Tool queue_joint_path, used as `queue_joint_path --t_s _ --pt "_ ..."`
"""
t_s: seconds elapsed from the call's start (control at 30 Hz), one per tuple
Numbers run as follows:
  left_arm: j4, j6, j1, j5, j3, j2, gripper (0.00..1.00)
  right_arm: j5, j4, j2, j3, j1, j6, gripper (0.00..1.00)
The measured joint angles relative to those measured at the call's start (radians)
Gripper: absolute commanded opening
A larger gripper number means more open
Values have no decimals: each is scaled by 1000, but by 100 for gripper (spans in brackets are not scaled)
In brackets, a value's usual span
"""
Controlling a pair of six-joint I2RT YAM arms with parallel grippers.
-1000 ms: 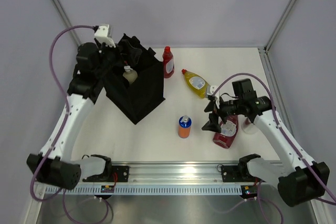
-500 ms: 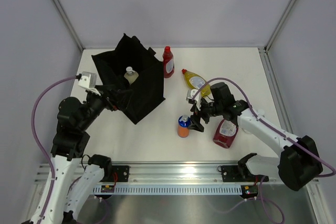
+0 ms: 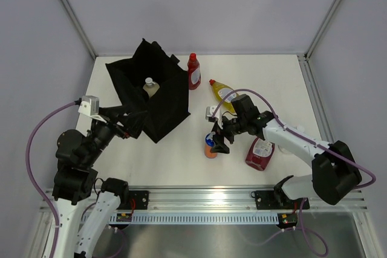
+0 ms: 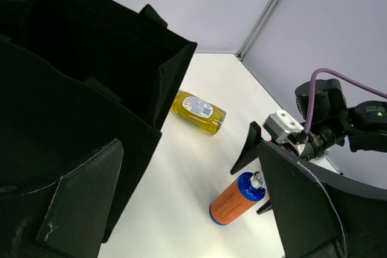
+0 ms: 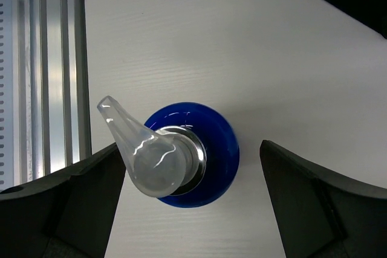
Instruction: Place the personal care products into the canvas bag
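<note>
Orange bottle [image 3: 211,147] stands at frame centre inside the wide right pincer [image 3: 216,139]; left pincer [image 3: 131,124], also wide, beside canvas bag [image 3: 162,104].

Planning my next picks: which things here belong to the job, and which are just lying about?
Job: bag; cream bottle already inside it; orange bottle; maroon bottle.
Not the job: red bottle; yellow bottle; rail; cables.
</note>
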Motion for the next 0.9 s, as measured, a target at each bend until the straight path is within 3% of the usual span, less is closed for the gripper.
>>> queue_joint_path --t_s 0.13,0.17,0.27,0.3,0.4,0.6,0.7,0.9 --pt "-23 -11 0 -5 -6 -12 99 -8 -4 23 14 5 -5 74" --pt "-31 -14 0 -7 -9 -16 99 -10 -5 27 18 6 -7 63" --pt "-43 -19 0 -15 -20 -36 99 -24 -16 31 26 7 -15 42" --pt "-50 -22 0 -18 -23 -44 99 -29 -20 31 26 7 -15 28" --pt "-58 -29 0 -26 -26 -63 99 -40 -47 24 28 7 -24 1" --pt "-88 -29 0 -45 -26 -88 99 -42 -235 -14 164 8 -13 0" --pt "-108 -30 0 -56 -26 -97 99 -48 -319 2 384 10 29 0" --pt "-130 -37 0 -85 -26 -132 99 -95 -307 118 893 15 185 0"
